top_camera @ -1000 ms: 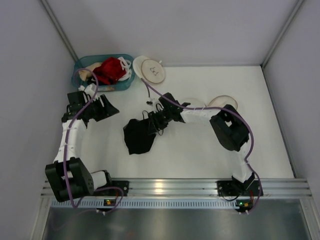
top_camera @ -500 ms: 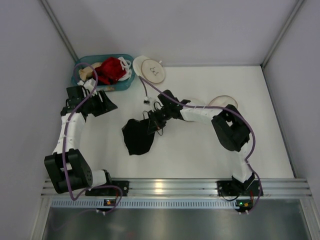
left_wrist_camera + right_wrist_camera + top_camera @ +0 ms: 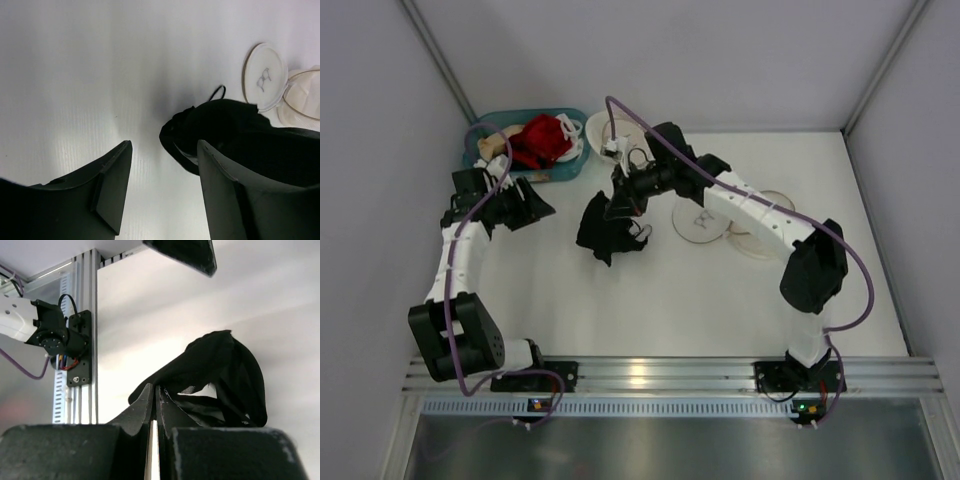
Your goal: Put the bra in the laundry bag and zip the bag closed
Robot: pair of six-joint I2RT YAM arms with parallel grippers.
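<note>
**Tabletop** (image 3: 670,310): white.

**Right arm** (image 3: 760,215): mine, running from the near-right corner to a spot left of the middle, in the far half.

**Left arm** (image 3: 455,265): mine, standing along the left edge and bent toward the far-left corner.

**Basket** (image 3: 570,165): teal, in the far-left corner. It holds a red garment (image 3: 540,140) and a beige garment (image 3: 492,148).

**Bra** (image 3: 605,232): black and bunched, hanging from my right tool left of the middle, to the right of my left tool. I cannot tell whether its lowest folds rest on the tabletop.

**Laundry bag** (image 3: 692,230): lies open near the middle of the tabletop, right of the bra and apart from it. The pale lid lies beside the tan-rimmed other half, which my right arm partly covers.

**Second round bag** (image 3: 598,135): at the far edge just beside the basket, largely hidden by my right arm and its cable.

**Right tool** (image 3: 620,198): fingers pressed together, pinching a fold of the bra. From the right wrist, the right tool (image 3: 154,395) shows fabric caught at its tips, and the rest of the bra (image 3: 225,370) droops beyond them.

**Left tool** (image 3: 542,208): from the left wrist, the left tool (image 3: 162,150) has its fingers spread wide, gripping nothing. The bra (image 3: 235,130) lies just past the tips, its lower part cut off by one finger. The laundry bag (image 3: 267,97) lies beyond it.

**Dark mark** (image 3: 264,78): small, on the lid; its shape is hard to read.
</note>
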